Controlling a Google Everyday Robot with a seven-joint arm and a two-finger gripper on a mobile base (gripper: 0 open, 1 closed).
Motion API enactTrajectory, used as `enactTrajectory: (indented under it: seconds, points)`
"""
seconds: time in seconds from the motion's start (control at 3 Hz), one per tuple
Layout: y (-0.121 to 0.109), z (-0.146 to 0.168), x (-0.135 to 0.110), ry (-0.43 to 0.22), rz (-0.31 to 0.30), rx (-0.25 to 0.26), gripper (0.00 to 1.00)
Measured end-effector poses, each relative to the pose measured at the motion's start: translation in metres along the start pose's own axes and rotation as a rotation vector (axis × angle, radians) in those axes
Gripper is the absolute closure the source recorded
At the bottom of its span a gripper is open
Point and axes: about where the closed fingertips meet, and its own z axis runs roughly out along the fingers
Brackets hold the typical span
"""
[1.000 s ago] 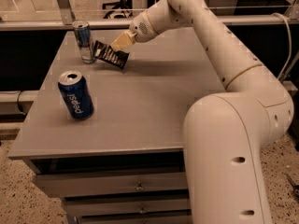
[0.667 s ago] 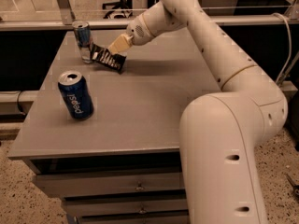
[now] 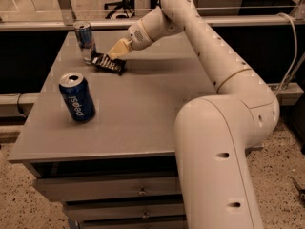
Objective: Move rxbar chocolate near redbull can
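The arm (image 3: pixel 209 46) reaches from the lower right of the view, across the grey worktop (image 3: pixel 157 104), toward its far left corner. The claw (image 3: pixel 116 50) is at the end of this reach, angled downward and to the left, with its tan tip low over the worktop. The rxbar chocolate (image 3: pixel 107 64) lies directly under and slightly left of the claw tip, which meets the bar at its upper right edge. The view does not show whether the claw is clenched on the wrapper or released; this cannot be told. The bar is on the far left part of the worktop, and its left end is just beside the base of the redbull can (image 3: pixel 84 41). It cannot be told whether bar and can touch. The redbull can stands upright near the rear left edge. A blue Pepsi can (image 3: pixel 77 98) stands upright closer to the front left, well apart from the bar and the claw. Drawer fronts (image 3: pixel 138 192) show below the front edge of the worktop.
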Motion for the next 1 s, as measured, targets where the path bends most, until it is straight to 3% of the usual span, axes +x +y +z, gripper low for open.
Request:
enactTrajectory:
  seconds: [0.67, 1.0]
  points:
    - [-0.008, -0.003, 0.001, -0.013, 0.015, 0.012, 0.01]
    - [-0.011, -0.016, 0.0, -0.035, 0.011, 0.036, 0.0]
